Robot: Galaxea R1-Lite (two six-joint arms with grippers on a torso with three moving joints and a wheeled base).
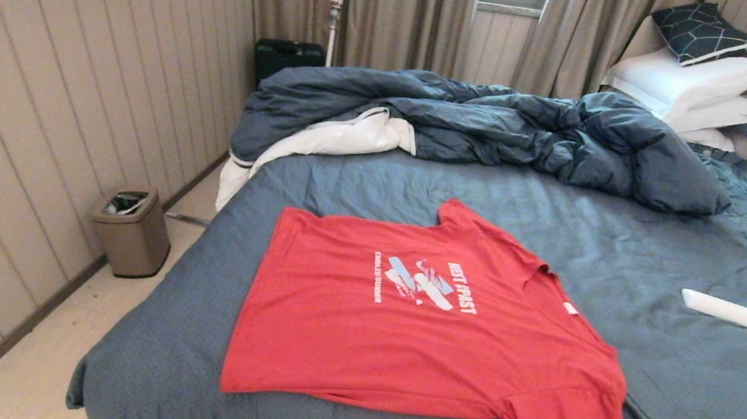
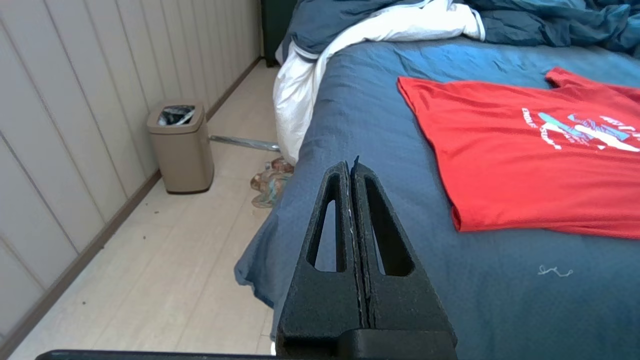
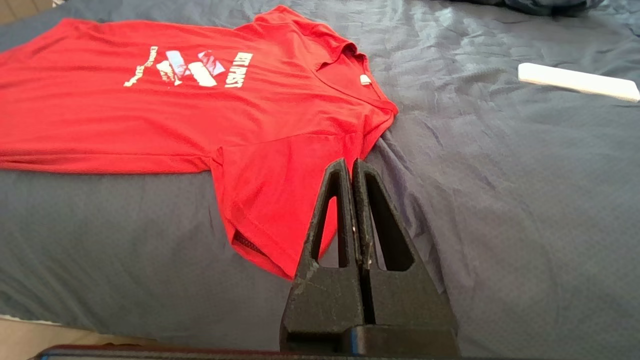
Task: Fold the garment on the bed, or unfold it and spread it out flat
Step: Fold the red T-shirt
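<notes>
We read one print only: white letters "WEST COAST" on the chest of the red garment (image 1: 431,320), sitting on the collar side of the light-blue and white graphic (image 1: 423,284). A second white line runs on the hem side of that graphic, too small for us to read. The neck tag (image 1: 570,309) shows no legible text.

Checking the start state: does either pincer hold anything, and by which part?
Nothing is held. The left pincer and right pincer are shut and empty.
</notes>
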